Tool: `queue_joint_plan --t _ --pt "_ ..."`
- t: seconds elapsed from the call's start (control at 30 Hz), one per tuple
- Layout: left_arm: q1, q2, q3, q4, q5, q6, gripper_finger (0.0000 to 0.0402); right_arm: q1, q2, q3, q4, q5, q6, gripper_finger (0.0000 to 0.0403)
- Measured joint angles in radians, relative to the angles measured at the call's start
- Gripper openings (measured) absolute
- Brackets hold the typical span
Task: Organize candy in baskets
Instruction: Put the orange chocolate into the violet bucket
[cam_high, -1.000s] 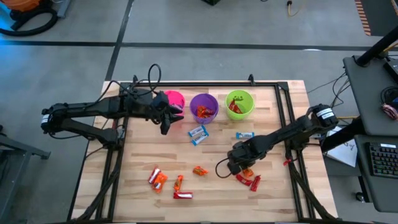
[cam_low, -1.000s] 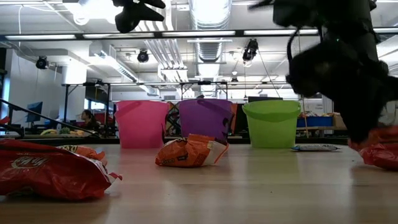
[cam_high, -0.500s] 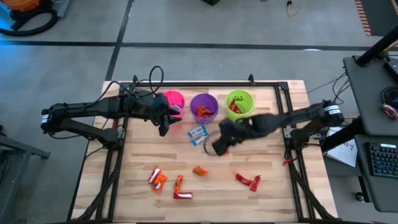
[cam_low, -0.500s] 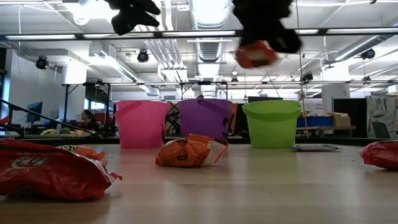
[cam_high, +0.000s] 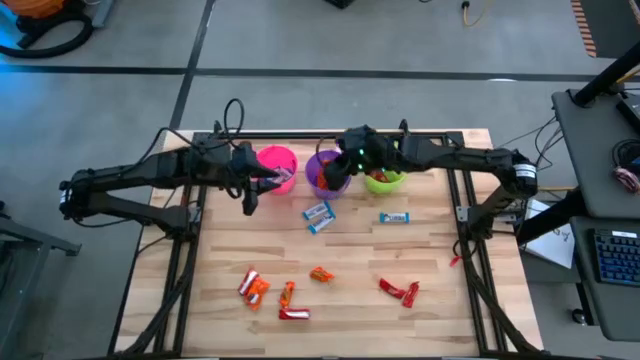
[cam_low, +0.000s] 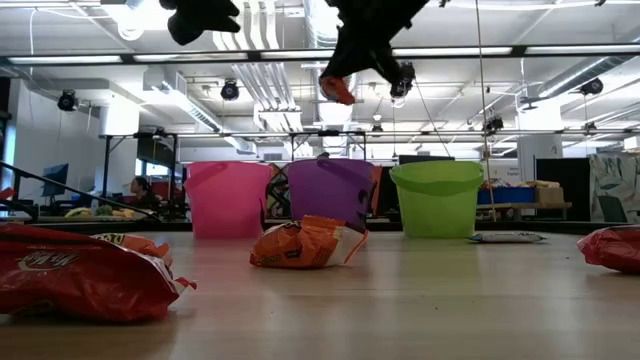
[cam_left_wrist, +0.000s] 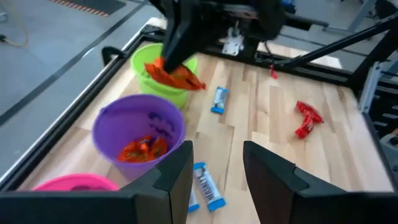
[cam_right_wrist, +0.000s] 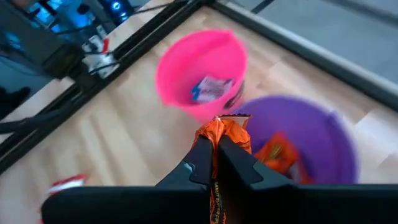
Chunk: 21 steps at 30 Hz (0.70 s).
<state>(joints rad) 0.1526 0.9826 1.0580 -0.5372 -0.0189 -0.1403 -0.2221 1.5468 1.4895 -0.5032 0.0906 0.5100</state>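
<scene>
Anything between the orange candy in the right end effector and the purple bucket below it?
Nothing visible. The right end effector holds the orange candy above the purple bucket, whose open top holds only other orange candies.

The red shiny-wrapped candy bar (cam_low: 70, 272) runs off the low view's edge. The round purple plastic bucket (cam_right_wrist: 308, 140) looks blurred past the right claw (cam_right_wrist: 214, 163), its orange candies indistinct.

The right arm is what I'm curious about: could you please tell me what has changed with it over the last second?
The right gripper, shut on an orange-wrapped candy bar, lifted it from the table's near right and carried it back over the purple plastic bucket. The left gripper edged slightly leftward beside the pink plastic bucket. The loose candies stayed put.
</scene>
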Motion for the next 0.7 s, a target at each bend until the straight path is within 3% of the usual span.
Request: queue_joint_plan --t 0.33,0.7 --pt "0.064 -0.064 0.000 -0.065 -0.004 0.001 0.0119 -0.099 0.079 -0.002 0.055 0.022 -0.138 0.0009" --pt "0.087 -0.068 0.000 -0.066 -0.154 -0.056 0.0119 -0.118 0.164 0.004 0.073 0.041 -0.242 0.0009"
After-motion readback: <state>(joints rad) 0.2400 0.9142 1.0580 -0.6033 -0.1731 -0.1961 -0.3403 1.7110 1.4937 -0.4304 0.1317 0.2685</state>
